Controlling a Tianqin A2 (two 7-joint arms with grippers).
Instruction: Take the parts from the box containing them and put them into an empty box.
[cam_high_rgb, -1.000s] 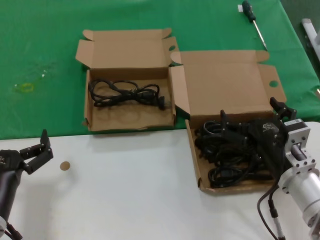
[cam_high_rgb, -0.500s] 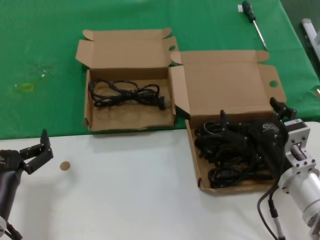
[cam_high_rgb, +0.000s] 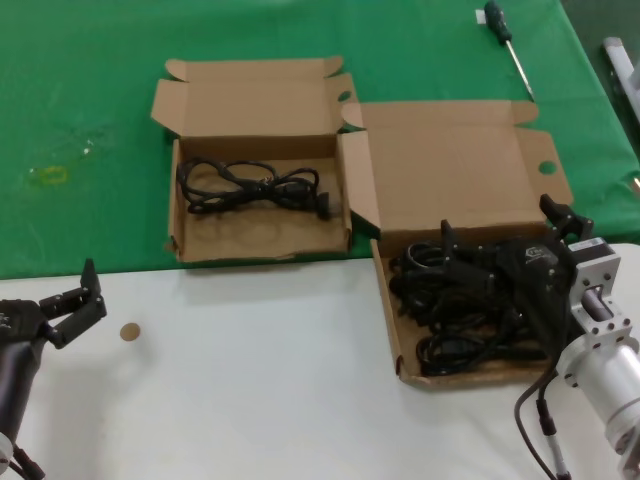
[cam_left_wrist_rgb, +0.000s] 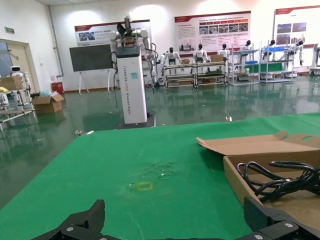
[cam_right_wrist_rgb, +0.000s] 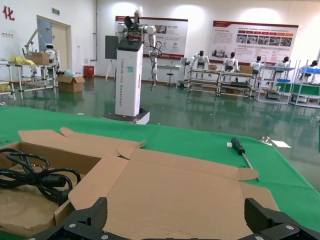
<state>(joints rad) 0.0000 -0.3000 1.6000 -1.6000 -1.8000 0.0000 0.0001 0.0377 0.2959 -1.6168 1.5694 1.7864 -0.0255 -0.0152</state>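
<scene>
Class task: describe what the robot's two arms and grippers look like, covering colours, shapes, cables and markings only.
Both grippers are matt black, with angular, pointed fingers. The left gripper sits on a rounded black forearm. The right gripper carries a small white marking on its black body, then a silver metal wrist block with ribbed edges and a pale grey cylindrical forearm; a thin black cable loops beside it.

Workshop hall beyond the bench: white walls (cam_left_wrist_rgb: 30, 30) hung with poster boards (cam_right_wrist_rgb: 255, 35), a glossy green floor (cam_left_wrist_rgb: 190, 107) mirroring the ceiling lamps, a white pillar-shaped robot (cam_left_wrist_rgb: 131, 82), metal shelving racks (cam_right_wrist_rgb: 280, 85), a doorway (cam_right_wrist_rgb: 60, 40), and cardboard cartons (cam_left_wrist_rgb: 47, 103).
</scene>
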